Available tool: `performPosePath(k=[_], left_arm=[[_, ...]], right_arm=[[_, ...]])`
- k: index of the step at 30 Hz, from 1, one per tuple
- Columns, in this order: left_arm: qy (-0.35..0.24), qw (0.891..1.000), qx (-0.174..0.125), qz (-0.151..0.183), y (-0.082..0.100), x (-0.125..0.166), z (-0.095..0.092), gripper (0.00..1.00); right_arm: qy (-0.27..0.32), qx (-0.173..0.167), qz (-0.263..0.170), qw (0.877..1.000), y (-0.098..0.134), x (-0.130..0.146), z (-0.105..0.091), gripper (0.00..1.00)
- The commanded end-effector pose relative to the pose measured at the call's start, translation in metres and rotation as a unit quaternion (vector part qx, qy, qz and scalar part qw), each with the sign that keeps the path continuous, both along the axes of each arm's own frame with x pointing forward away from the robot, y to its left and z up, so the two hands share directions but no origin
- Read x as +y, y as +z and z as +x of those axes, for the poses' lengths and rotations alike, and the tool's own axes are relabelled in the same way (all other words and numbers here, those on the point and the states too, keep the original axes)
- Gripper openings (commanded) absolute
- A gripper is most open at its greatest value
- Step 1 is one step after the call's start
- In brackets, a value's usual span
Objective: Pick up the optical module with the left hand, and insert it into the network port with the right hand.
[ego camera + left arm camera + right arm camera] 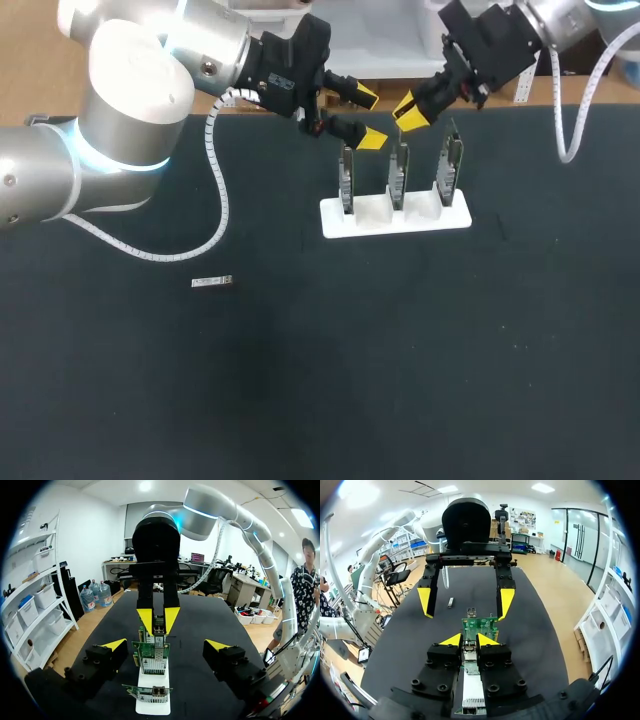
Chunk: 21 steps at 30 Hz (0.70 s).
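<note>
One optical module (212,283) lies flat on the dark table (300,400). It is alone and well apart from both arms, but another module has already been picked up.

To its right, the left gripper (367,118) hangs above the table just beside the left end of the white holder (455,217). Its yellow fingers are spread wide with nothing between them. That spread suits a grasp, but the gripper is far from the module on the table.

The holder keeps three network cards on edge in a row: the left card (347,180), the middle card (398,176) and the right card (451,163). Standing upright, they likely offer their ports to a module coming down from above.

The right gripper (410,112) hovers over the middle card with its fingers drawn nearly together. An optical module is pinched between them. It seems to be putting the module into the target port.
</note>
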<state>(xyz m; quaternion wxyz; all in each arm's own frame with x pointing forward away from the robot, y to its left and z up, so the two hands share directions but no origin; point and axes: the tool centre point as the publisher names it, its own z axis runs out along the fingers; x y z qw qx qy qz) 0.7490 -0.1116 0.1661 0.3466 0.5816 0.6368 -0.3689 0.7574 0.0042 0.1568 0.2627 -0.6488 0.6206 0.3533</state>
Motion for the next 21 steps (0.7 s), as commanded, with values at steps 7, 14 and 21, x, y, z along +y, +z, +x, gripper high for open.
performPosePath(k=[7,14,21], left_arm=[[-0.001,1.000,0.001,0.002,0.001,-0.001,0.002,1.00],[-0.001,1.000,0.001,0.002,0.001,-0.001,0.002,1.00],[-0.001,1.000,0.001,0.002,0.001,-0.001,0.002,1.00]], right_arm=[[-0.003,0.000,-0.001,1.000,-0.003,-0.001,-0.003,0.36],[-0.016,0.001,0.015,1.000,0.005,-0.003,-0.004,1.00],[-0.038,0.000,0.035,0.999,0.020,-0.017,-0.001,1.00]])
